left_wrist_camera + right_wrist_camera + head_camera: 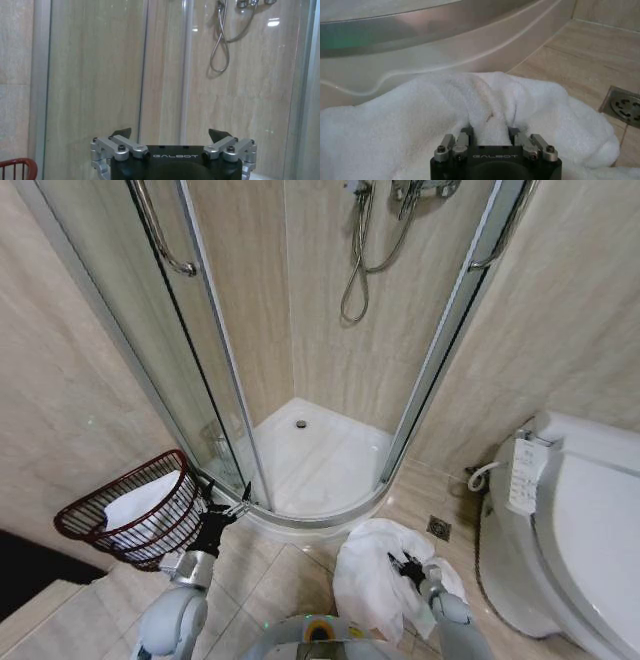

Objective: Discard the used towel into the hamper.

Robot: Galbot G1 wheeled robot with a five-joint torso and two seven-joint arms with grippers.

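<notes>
The used towel [368, 582] is a white heap on the tile floor in front of the shower. My right gripper [408, 566] is down on it, closing on a raised fold of the towel [420, 112]; the wrist view shows the fold between the parted fingers. The hamper [112, 487], a dark reddish-brown wire basket, stands at the left by the glass door with white cloth [140, 502] inside. My left gripper [225, 505] hangs just right of the hamper, open and empty [170, 132]. The hamper's rim [20, 163] peeks in at that view's corner.
A curved glass shower enclosure [215, 350] with a white tray [320, 455] lies ahead. A toilet [585, 530] with a control panel stands at the right. A floor drain [438, 527] sits beside the towel. Beige tiled walls close in on both sides.
</notes>
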